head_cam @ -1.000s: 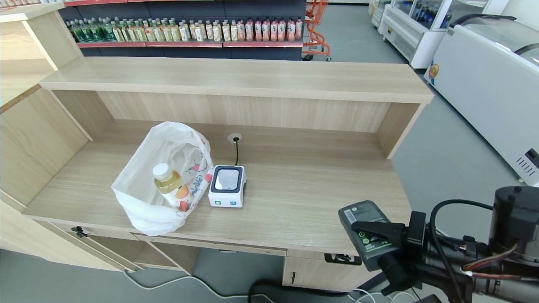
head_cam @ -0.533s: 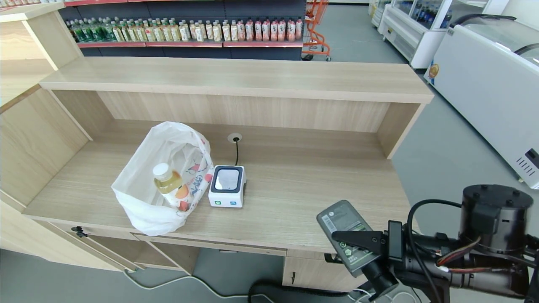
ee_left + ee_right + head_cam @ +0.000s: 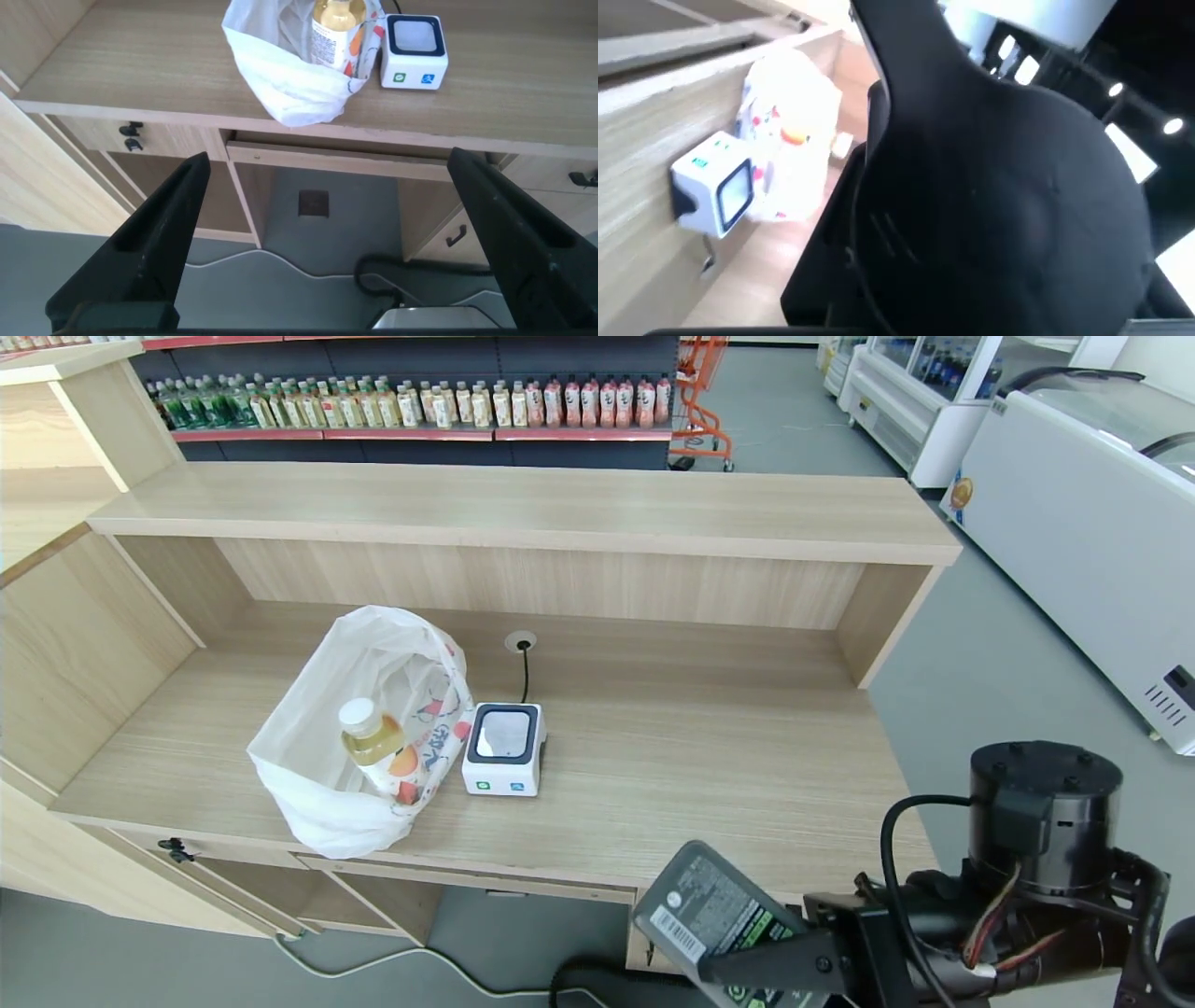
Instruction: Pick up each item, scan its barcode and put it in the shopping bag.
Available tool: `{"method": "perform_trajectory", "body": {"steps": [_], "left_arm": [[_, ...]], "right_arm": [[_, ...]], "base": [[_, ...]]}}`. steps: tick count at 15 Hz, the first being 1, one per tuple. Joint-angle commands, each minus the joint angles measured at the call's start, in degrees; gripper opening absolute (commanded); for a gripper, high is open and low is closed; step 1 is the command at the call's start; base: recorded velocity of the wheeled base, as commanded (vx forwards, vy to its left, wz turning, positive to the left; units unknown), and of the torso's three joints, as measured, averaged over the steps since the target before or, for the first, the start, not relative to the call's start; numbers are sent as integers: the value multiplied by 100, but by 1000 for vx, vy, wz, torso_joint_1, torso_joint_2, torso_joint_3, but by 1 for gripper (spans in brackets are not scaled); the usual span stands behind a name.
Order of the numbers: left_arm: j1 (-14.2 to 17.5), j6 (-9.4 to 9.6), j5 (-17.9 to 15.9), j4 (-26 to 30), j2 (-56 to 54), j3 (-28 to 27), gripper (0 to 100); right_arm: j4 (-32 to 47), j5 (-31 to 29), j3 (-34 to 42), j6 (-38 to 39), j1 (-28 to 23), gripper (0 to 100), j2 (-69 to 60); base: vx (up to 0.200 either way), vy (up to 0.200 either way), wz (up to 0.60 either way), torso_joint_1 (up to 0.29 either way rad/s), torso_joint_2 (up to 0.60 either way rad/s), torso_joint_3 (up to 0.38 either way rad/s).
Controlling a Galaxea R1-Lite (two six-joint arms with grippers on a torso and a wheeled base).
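Observation:
A white plastic shopping bag [image 3: 350, 747] stands open on the left of the wooden counter [image 3: 709, 756], with a tea bottle [image 3: 373, 744] upright inside it. Right beside the bag sits the white cube scanner [image 3: 504, 748], its window facing up. My right gripper [image 3: 742, 971] is shut on a dark grey flat pack [image 3: 709, 910] with a barcode label, held in front of the counter's front edge and higher than its top. The pack [image 3: 999, 205] blocks most of the right wrist view. My left gripper [image 3: 327, 252] hangs open and empty in front of the counter, with the bag [image 3: 285, 75] and scanner [image 3: 416, 61] beyond it.
A raised wooden ledge [image 3: 523, 504] runs along the back of the counter, with side walls at both ends. The scanner's cable goes to a hole [image 3: 520, 640] in the countertop. Drawers and cables [image 3: 374, 271] sit under the counter. Chest freezers [image 3: 1074, 495] stand at the right.
My right gripper has carried the dark grey pack to the left, off the counter's right front corner to a spot in front of its front edge, and the pack has tilted.

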Motion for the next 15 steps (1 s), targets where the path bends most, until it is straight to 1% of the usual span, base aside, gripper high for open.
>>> {"method": "perform_trajectory", "body": {"steps": [1,4,5,8,10,11,13,14,15], "left_arm": [[1,-4,1,-2,-1,0,100],[1,-4,1,-2,-1,0,100],[1,5,1,-2,-1,0,100],[1,-4,1,-2,-1,0,100],[1,-4,1,-2,-1,0,100],[1,-4,1,-2,-1,0,100],[1,5,1,-2,-1,0,100],[1,5,1,-2,-1,0,100],[1,-4,1,-2,-1,0,100]], "right_arm": [[65,182,-25,-114,153,0,-102],[83,244,2,-509,153,0,-594],[83,252,11,-535,153,0,-638],[153,525,54,-825,136,0,-849],[540,551,11,-896,118,0,-796],[927,551,-77,-1054,118,0,-814],[1357,586,-244,-1318,118,0,-831],[1648,683,-280,-1406,65,0,-884],[1876,753,-271,-1564,-155,0,-937]], "base": [[0,0,0,0,0,0],[0,0,0,0,0,0],[0,0,0,0,0,0],[0,0,0,0,0,0],[0,0,0,0,0,0],[0,0,0,0,0,0],[0,0,0,0,0,0],[0,0,0,0,0,0],[0,0,0,0,0,0]]}}
